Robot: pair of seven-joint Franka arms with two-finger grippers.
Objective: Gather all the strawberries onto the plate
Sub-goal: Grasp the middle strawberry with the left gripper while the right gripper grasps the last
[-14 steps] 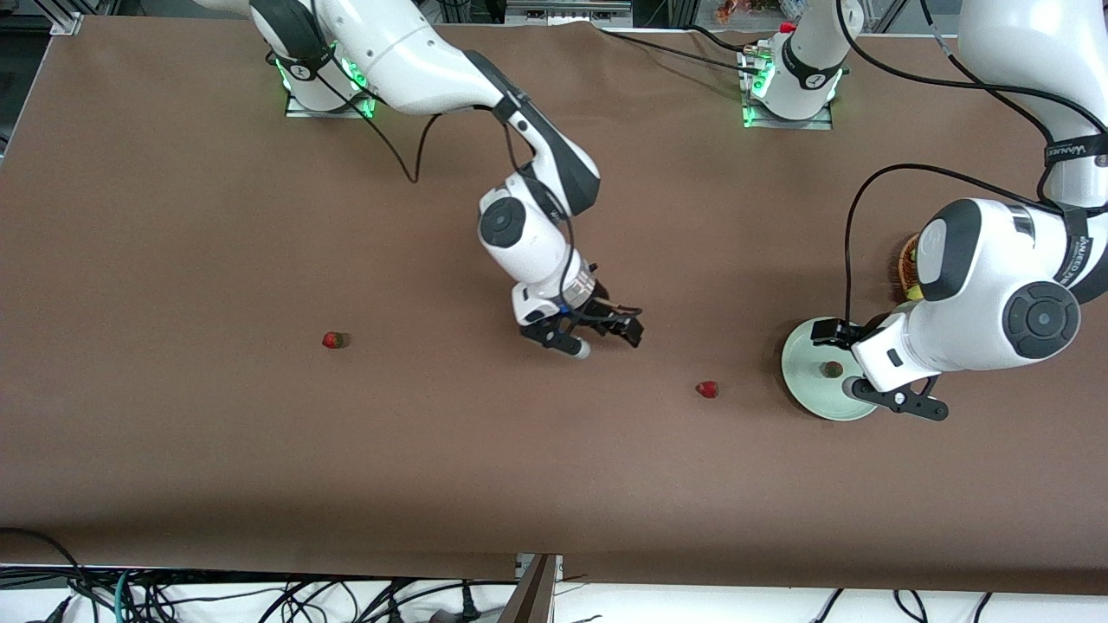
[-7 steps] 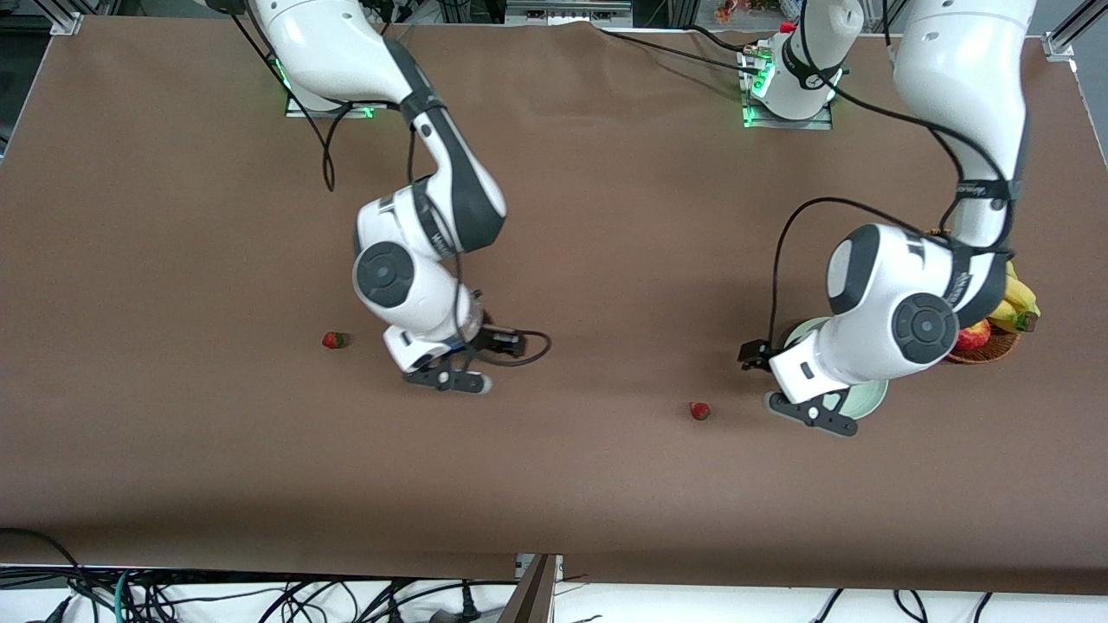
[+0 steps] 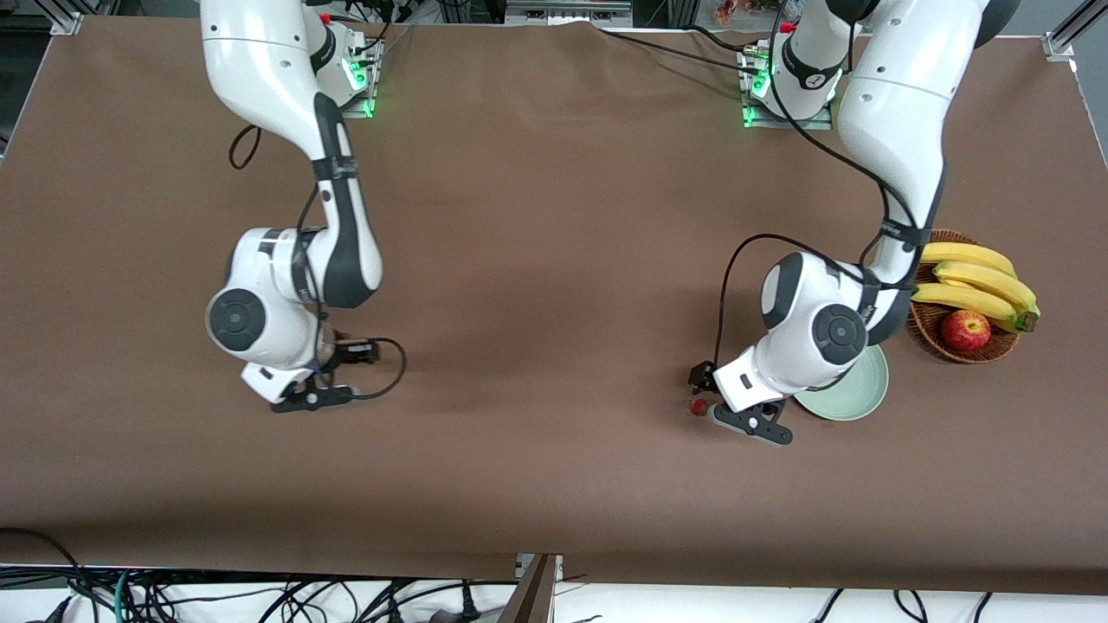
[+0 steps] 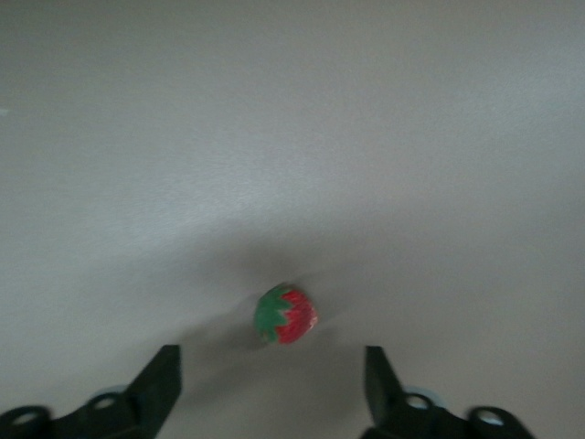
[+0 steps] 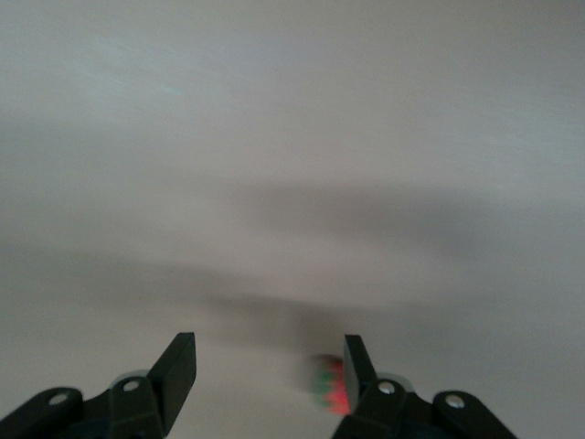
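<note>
One strawberry [image 3: 697, 405] lies on the brown table beside the pale green plate [image 3: 857, 394], toward the right arm's end of it. My left gripper [image 3: 715, 400] hangs open right over it. In the left wrist view the berry [image 4: 286, 314] lies just ahead of the open gripper [image 4: 272, 364]. My right gripper [image 3: 325, 376] is open, low over the table toward the right arm's end. In the right wrist view a second strawberry [image 5: 327, 384] lies close against one finger [image 5: 355, 358] of that gripper [image 5: 267, 358]; the front view hides it. The left arm hides most of the plate, and the third strawberry is out of sight.
A brown wicker basket [image 3: 930, 333] with bananas [image 3: 974, 277] and a red apple [image 3: 965, 329] stands beside the plate at the left arm's end. Cables hang along the table's front edge.
The right arm swung toward its end of the table and now hangs over the strawberry there. The left arm moved off the plate to the strawberry beside it, uncovering the basket.
</note>
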